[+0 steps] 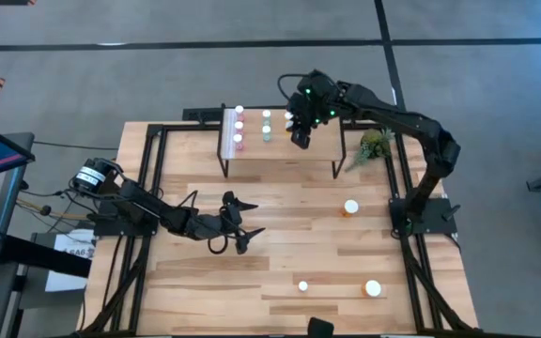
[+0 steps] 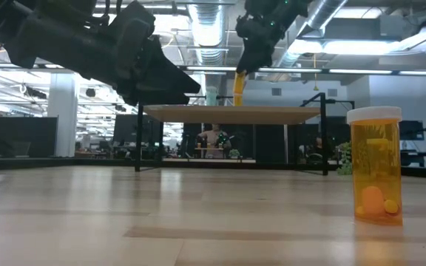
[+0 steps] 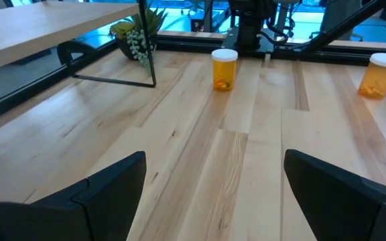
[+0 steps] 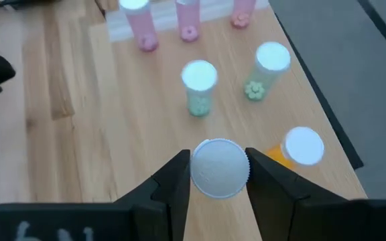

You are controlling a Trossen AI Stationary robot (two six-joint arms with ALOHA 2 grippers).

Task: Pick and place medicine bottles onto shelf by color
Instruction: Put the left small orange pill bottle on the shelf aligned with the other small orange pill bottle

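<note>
Fingers of my left gripper (image 1: 242, 223) are spread wide and empty low over the near table (image 1: 280, 253). Farther off, my right gripper (image 4: 218, 175) clamps a white-capped orange bottle (image 2: 239, 87) above the shelf (image 1: 317, 150), beside another orange bottle (image 4: 299, 148), with teal bottles (image 4: 200, 86) and pink bottles (image 4: 141, 23) beyond.

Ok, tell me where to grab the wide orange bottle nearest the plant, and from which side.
Grip the wide orange bottle around its white cap, coming straight down from above. It stands upright on the table with open space all round, so the idle left tool, open, could close across the cap. The right tool is busy over the shelf.
</note>
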